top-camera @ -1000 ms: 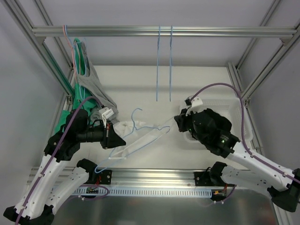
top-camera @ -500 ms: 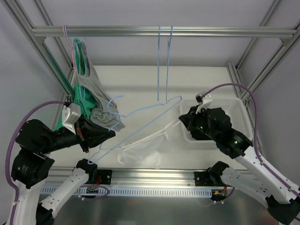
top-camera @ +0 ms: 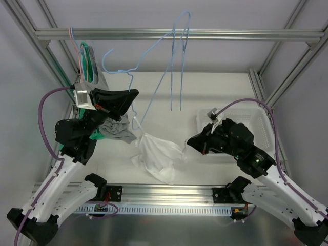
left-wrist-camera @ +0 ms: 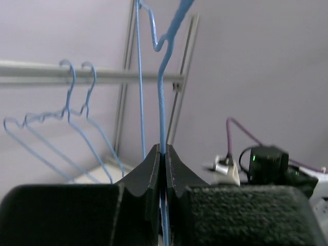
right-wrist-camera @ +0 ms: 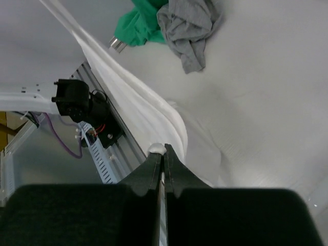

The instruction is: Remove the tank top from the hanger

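L gripper clamped on blue hanger wire, running up from tips. R gripper pinching white tank top edge; fabric stretched ahead-left of tips.

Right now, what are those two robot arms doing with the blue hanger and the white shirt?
The left hand is shut on a blue wire hanger and holds it up high. The right hand pinches the white tank top, which droops between the two. Its top seems to hang from the hanger's low end, so it does not look fully off yet.
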### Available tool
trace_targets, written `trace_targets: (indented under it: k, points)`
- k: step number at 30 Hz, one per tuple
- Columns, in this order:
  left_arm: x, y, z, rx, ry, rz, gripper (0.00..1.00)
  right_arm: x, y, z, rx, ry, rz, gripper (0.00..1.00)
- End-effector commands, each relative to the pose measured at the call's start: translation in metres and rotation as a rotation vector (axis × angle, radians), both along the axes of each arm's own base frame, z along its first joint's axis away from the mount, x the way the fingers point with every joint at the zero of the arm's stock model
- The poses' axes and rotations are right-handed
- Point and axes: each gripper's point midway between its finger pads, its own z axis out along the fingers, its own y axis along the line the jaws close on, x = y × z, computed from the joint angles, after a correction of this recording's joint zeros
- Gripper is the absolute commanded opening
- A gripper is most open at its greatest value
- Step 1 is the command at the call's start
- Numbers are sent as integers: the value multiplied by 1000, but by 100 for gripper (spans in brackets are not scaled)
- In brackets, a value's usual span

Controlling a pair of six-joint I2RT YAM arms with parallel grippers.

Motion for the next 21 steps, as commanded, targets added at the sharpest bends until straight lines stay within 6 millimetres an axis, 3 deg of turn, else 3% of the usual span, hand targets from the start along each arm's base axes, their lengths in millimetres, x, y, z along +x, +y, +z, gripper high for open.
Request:
trace_targets:
  k: [1,4,7,13,15,16,19,21]
  points:
    - [-52,31,94,-301,-402,-8,0,-11,12,-16,-23,48,71,0]
    - [-56,45,113,-392,-432,27,0,1,-5,-52,-173,81,-43,0]
    - [-65,60,131,-431,-484,86,0,1,-13,-91,-284,129,-69,0]
    - [-66,67,148,-396,-513,169,0,10,-35,-120,-396,132,-172,0]
    - [-63,62,152,-354,-498,168,0,13,-37,-117,-402,118,-188,0]
    - [-61,58,152,-319,-478,163,0,8,-28,-112,-370,121,-134,0]
    - [-49,49,133,-235,-365,156,0,3,-11,-95,-318,104,-60,0]
    - [-40,54,104,-213,-280,200,0,-1,-1,-86,-286,86,-12,1]
